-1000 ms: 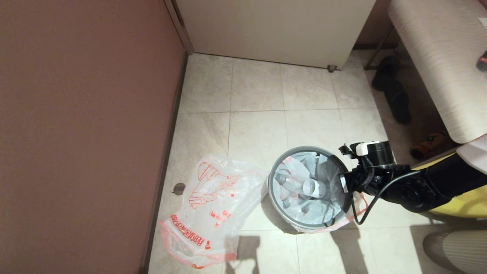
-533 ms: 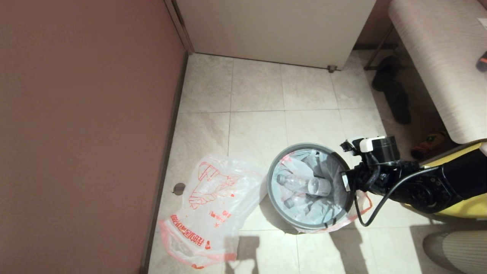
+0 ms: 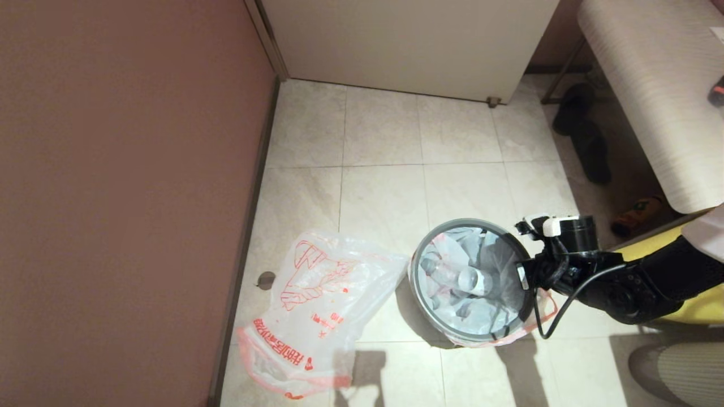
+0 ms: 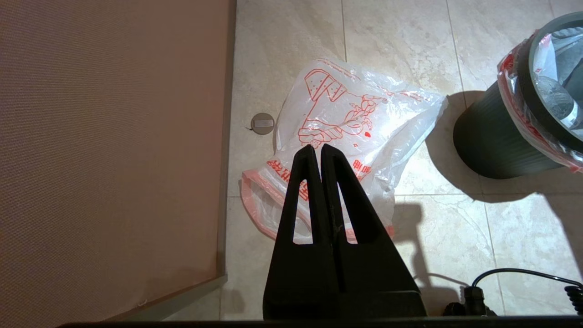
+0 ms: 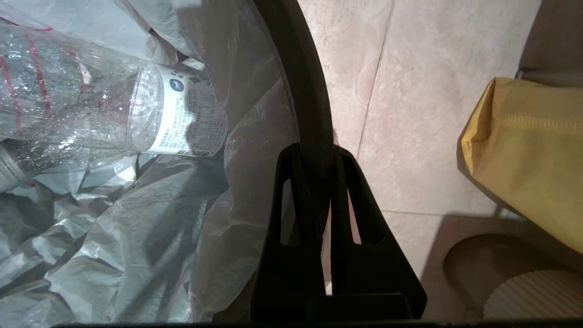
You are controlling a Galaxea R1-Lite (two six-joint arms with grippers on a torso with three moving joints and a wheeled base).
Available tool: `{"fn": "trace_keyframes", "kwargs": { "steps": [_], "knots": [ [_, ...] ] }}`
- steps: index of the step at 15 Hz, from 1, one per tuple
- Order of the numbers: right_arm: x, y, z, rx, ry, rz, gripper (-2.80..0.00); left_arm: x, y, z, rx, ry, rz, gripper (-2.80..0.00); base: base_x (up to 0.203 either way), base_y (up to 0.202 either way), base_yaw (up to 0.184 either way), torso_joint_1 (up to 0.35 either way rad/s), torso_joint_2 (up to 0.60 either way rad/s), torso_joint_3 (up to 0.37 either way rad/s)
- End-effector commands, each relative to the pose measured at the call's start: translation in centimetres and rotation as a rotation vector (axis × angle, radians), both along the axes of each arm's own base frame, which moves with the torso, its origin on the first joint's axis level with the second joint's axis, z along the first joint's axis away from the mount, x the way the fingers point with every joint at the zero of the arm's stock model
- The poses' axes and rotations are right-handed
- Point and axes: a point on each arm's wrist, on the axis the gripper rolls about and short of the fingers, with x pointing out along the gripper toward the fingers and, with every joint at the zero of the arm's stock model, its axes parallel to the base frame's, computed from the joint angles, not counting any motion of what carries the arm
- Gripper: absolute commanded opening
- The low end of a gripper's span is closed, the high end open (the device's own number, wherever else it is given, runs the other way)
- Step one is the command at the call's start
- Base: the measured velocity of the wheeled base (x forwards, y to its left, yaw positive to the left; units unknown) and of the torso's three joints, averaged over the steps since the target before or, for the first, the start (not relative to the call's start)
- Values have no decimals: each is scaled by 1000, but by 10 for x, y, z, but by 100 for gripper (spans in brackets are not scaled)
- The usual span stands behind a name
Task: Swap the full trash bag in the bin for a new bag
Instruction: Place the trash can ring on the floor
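Bin: your small round black plastic bin (image 3: 473, 282) has slid right, away from the printed white new bag (image 3: 317, 305) — translucent full trash bag (image 3: 461, 294) inside.
Right gripper (image 5: 314, 152): clamped on the grey rim hoop (image 5: 305, 91).
Left gripper (image 4: 317, 152): together, parked.
Meaning: hoop not freed — dragging the bin.

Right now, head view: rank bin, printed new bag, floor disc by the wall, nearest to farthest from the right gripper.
1. The bin: the right gripper is shut on its rim hoop, on the bin's right side.
2. The new bag: flat on the floor, left of the bin.
3. The floor disc: farther left, beside the wall.
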Motion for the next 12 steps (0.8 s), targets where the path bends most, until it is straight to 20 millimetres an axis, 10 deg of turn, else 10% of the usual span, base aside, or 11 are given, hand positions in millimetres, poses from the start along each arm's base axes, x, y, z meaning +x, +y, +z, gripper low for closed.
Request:
{"fn": "trace_keyframes", "kwargs": {
  "steps": [1, 12],
  "knots": [
    [0, -1, -9, -8, 2, -3, -280, 0, 0, 0, -1, -1, 1, -280, 0, 0, 0, 0, 0, 0],
    [-14, 4, -6, -152, -100, -40, -280, 0, 0, 0, -1, -1, 1, -280, 0, 0, 0, 0, 0, 0]
  ]
}}
